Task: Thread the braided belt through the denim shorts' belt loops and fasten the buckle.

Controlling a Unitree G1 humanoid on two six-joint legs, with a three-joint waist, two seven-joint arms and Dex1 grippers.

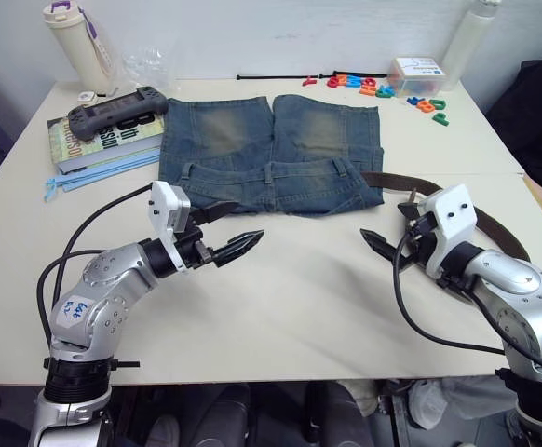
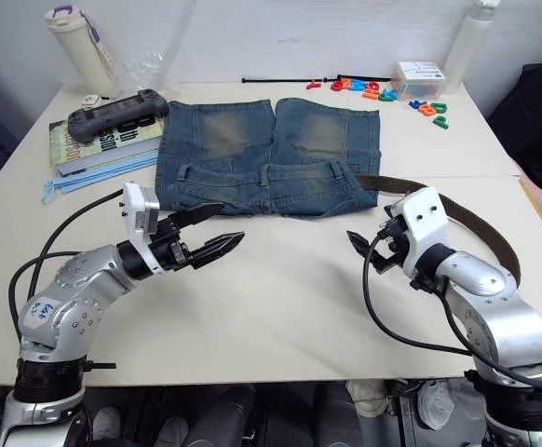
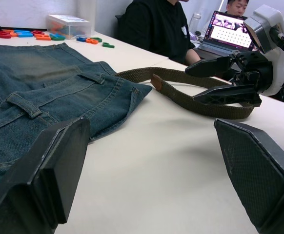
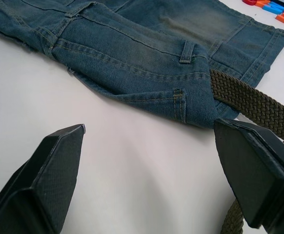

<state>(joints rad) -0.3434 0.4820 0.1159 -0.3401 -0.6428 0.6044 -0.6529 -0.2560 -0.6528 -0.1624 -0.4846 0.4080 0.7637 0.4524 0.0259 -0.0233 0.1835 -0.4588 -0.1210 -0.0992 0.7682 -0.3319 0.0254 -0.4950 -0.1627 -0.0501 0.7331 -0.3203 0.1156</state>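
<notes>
Where shorts (image 1: 271,154) end, belt (image 1: 494,233) curving rightward.

Denim shorts (image 4: 147,53) with braided belt (image 4: 252,105)

Faded denim shorts (image 1: 271,154), woven braided belt (image 3: 191,90), smooth matt table (image 1: 280,298).

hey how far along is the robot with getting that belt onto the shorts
Barely started. Done: the denim shorts lie flat, and the braided belt runs from under their waistband out to the robot's right. In hand: nothing; the left gripper and right gripper are both open above the table. Left: threading every belt loop and fastening.
</notes>
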